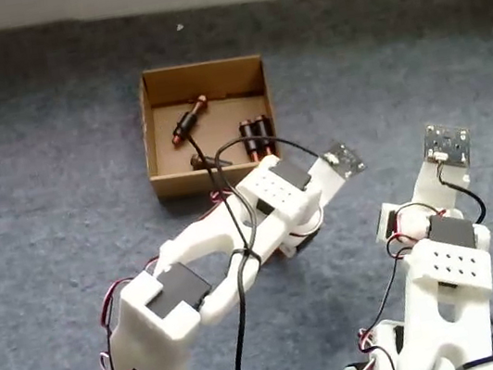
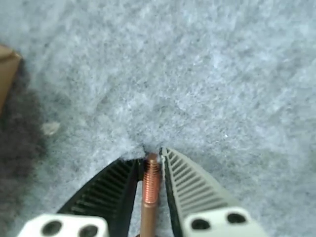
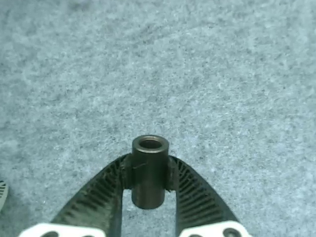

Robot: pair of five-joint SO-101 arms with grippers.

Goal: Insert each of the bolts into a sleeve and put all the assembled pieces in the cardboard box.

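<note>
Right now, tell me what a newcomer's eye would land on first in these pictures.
The left gripper is shut on a threaded copper-coloured metal bolt over the grey carpet, while the right gripper clamps a short black cylindrical sleeve, its bore showing. In the high view, the open brown cardboard box holds several assembled pieces.

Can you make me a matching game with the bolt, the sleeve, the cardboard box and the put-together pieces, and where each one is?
Things:
1. bolt
2. sleeve
3. cardboard box
4. assembled pieces

Places:
A. on the grey carpet
B. clamped in the right gripper
C. lying inside the cardboard box
D. clamped in the left gripper

Pairs: 1-D, 2-B, 3-A, 4-C.
</note>
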